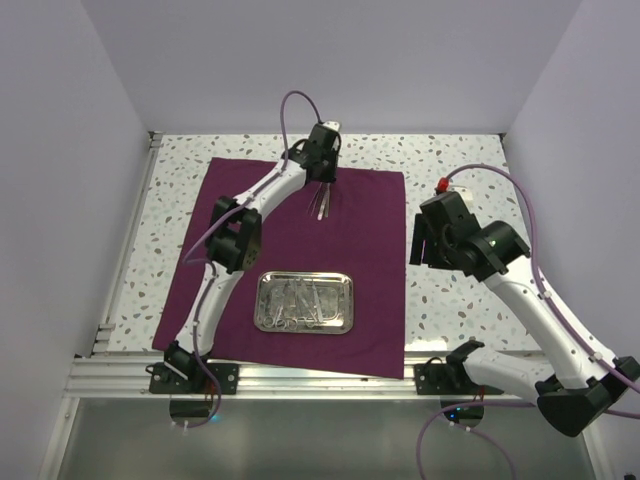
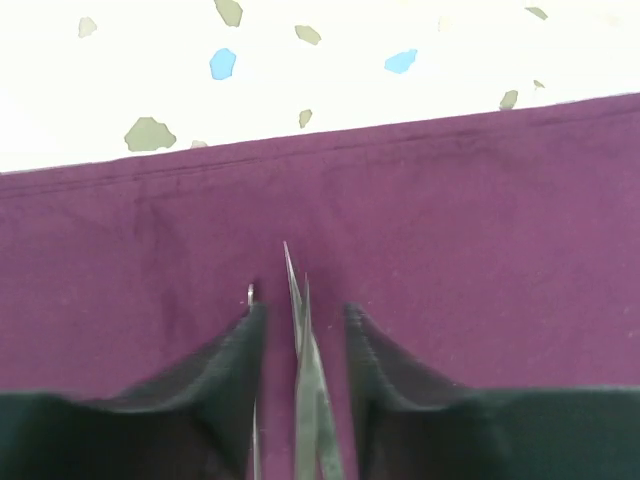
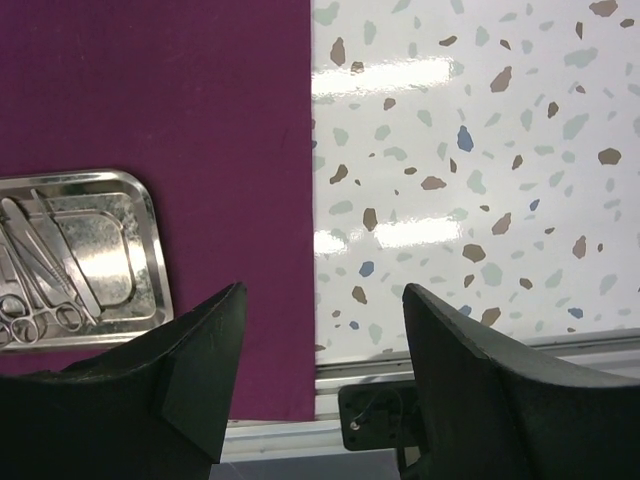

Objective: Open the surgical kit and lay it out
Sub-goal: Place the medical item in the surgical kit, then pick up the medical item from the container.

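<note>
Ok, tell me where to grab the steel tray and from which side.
Pinch the raised rim of the steel tray at its right short end, coming down from the right with the open right gripper. The tray lies flat on the cloth, so likely only the rim offers a hold, and the instruments lie across most of it.

Three views, each placed by the purple cloth [image 1: 370, 300].
Your top camera looks down from high behind the cloth's near edge and takes in all of it. Your left wrist view sits close over its far hem. Your right wrist view hangs higher over its right edge, sharing the steel tray [image 3: 105, 250] with the top camera.
</note>
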You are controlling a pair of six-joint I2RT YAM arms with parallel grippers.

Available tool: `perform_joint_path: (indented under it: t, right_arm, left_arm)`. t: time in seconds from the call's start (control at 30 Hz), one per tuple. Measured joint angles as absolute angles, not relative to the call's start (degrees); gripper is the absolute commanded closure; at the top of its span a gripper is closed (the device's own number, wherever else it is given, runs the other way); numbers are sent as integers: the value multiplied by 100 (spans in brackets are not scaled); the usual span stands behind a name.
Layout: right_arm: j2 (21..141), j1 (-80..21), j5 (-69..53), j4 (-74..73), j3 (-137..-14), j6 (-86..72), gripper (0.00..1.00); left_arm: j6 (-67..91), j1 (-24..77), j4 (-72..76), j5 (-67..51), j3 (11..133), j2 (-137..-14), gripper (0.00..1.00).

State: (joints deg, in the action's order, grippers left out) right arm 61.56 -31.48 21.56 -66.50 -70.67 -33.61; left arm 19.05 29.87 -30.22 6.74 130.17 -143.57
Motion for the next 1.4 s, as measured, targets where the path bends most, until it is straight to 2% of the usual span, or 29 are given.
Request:
perform_joint_path:
  t: [0.1, 0.17, 0.3, 0.5, 0.67, 0.83, 1.4]
  right_arm:
    - [6147, -3151, 2158, -6663, -7035, -3380, 31]
    - [6145, -3148, 2158, -6667, -6987, -3393, 30]
    - [6145, -3151, 2158, -6692, -6912, -3406, 28]
    - [6080, -3148, 2145, -6781, -6912, -3374, 26]
    - [5909, -3148, 1959, -6908, -6925, -3295, 25]
    - [5817, -3148, 1699, -6989, -6995, -3170, 25]
    - [5509, -3148, 1111, -6947, -6720, -3039, 25]
  left_arm:
    - [1955, 2961, -2926, 690, 13017, -14372, 27]
    - [1990, 2950, -2810, 714, 13017, -14363, 27]
    - [2023, 2936, -2781, 716, 12560, -14011, 37]
    - [2324, 3153, -2880, 650, 10431, -12339, 40]
    - [2947, 4106, -3002, 814, 8652, -11078, 44]
    - [3739, 4912, -3406, 819, 7585, -10779, 44]
    - [4742, 4954, -4274, 1542, 6283, -8799, 46]
